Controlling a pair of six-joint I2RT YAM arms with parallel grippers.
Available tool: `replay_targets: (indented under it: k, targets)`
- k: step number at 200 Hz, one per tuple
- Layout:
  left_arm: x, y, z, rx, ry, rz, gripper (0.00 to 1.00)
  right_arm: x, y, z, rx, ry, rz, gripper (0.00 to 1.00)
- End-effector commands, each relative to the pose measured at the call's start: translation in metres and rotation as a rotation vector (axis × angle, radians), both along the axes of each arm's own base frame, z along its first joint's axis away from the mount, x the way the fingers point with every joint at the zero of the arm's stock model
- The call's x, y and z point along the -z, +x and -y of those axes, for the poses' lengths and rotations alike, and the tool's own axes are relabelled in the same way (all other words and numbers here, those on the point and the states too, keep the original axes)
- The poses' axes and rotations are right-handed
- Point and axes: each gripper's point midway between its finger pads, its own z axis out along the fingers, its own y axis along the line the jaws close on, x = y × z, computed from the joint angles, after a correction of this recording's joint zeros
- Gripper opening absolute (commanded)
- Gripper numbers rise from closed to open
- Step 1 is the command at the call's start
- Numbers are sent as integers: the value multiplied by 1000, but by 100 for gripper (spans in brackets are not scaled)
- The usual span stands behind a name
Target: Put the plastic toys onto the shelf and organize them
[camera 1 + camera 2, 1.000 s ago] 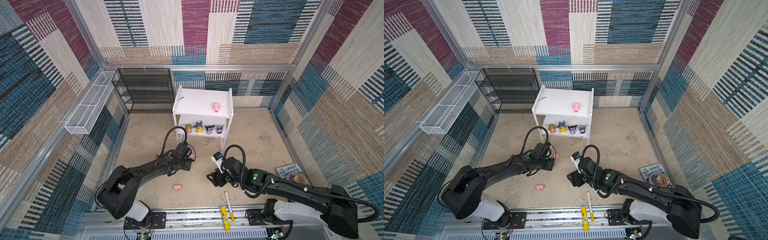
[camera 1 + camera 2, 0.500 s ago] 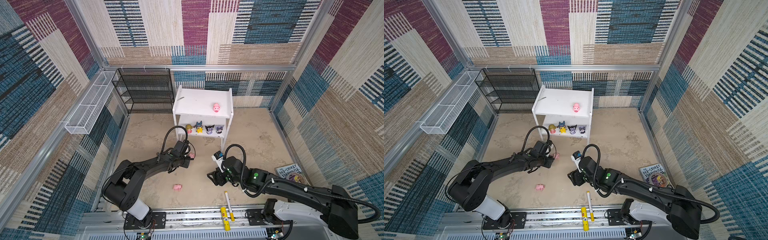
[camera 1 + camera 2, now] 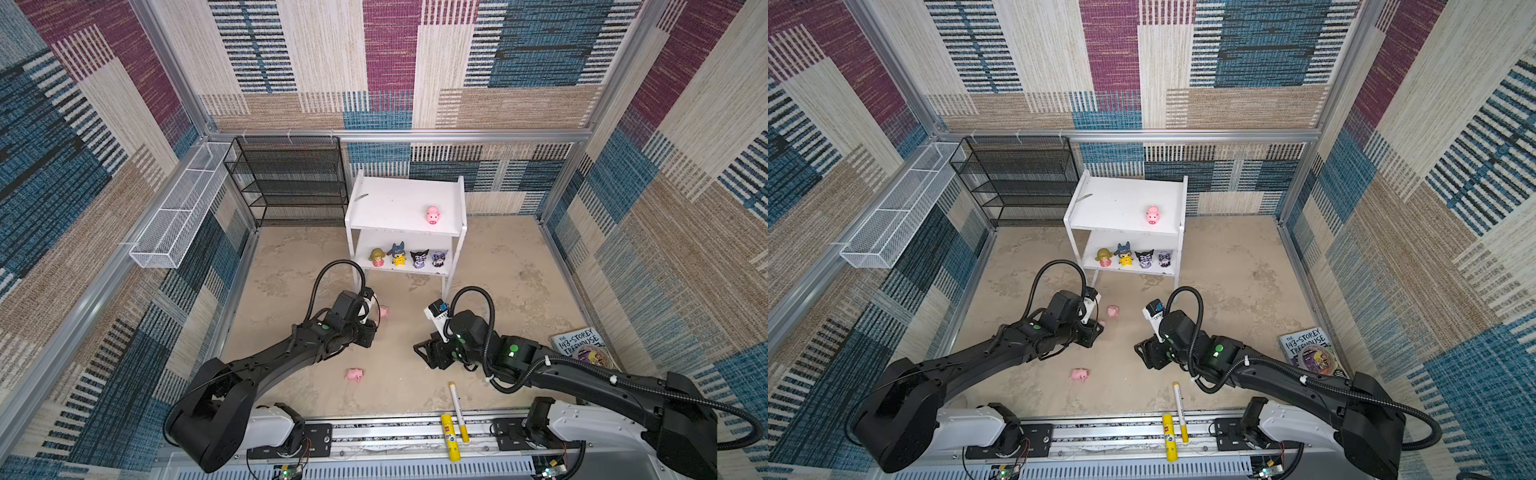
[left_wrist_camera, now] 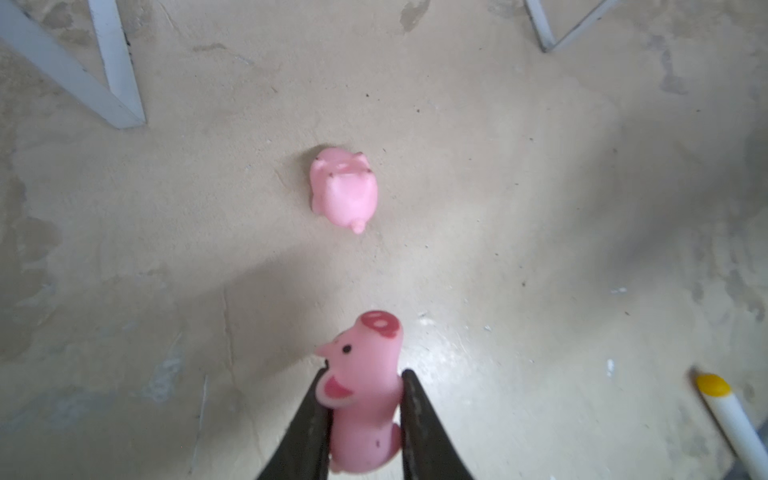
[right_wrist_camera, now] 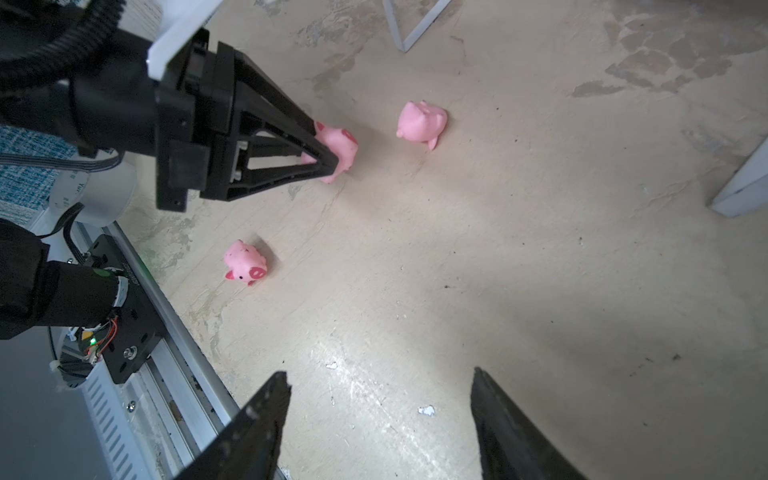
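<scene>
My left gripper (image 4: 365, 371) is shut on a pink pig (image 4: 370, 353), snout pointing away from the wrist, low over the floor. The right wrist view shows that gripper (image 5: 328, 156) and the held pig (image 5: 343, 145) from the side. A second pig (image 4: 344, 187) lies on the floor just beyond it, in front of the shelf (image 3: 390, 203). A third pig (image 3: 354, 375) lies nearer the rail. A fourth (image 3: 432, 215) stands on the shelf's top board. The lower board holds a doll (image 3: 377, 257), a yellow hooded figure (image 3: 398, 254) and two black-and-purple figures (image 3: 419, 258). My right gripper (image 5: 378, 386) hangs open and empty over bare floor.
A black mesh rack (image 3: 291, 178) stands left of the shelf and a white wire basket (image 3: 178, 212) hangs on the left wall. A yellow-capped marker (image 3: 457, 409) and a yellow tube (image 3: 450, 436) lie by the front rail. A book (image 3: 582, 347) lies at the right.
The left jaws have closed onto a pig just short of the one in front of the shelf. The right arm has not moved.
</scene>
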Motion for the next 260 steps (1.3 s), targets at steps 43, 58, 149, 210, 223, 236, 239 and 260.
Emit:
replay_targets:
  k: [43, 58, 149, 210, 223, 236, 239, 260]
  targets:
    - [-62, -93, 63, 409, -223, 191, 29, -54, 2, -10, -39, 316, -161, 69]
    - [-68, -108, 68, 468, -236, 252, 29, -64, -5, -14, -81, 365, -200, 68]
    - [-93, -118, 59, 488, -177, 524, 29, -63, -52, -48, -271, 412, -374, 62]
    - [-96, -119, 58, 497, -135, 578, 29, -59, -55, -63, -278, 412, -394, 58]
    - [-96, -121, 58, 503, -136, 577, 29, -57, -54, -64, -273, 405, -394, 55]
    - [-96, -123, 59, 509, -137, 577, 29, -56, -53, -64, -269, 404, -392, 52]
    - [-96, -123, 59, 509, -137, 578, 29, -56, -52, -64, -268, 403, -392, 51]
    - [-95, -126, 58, 512, -140, 581, 29, -53, -50, -66, -262, 403, -395, 38]
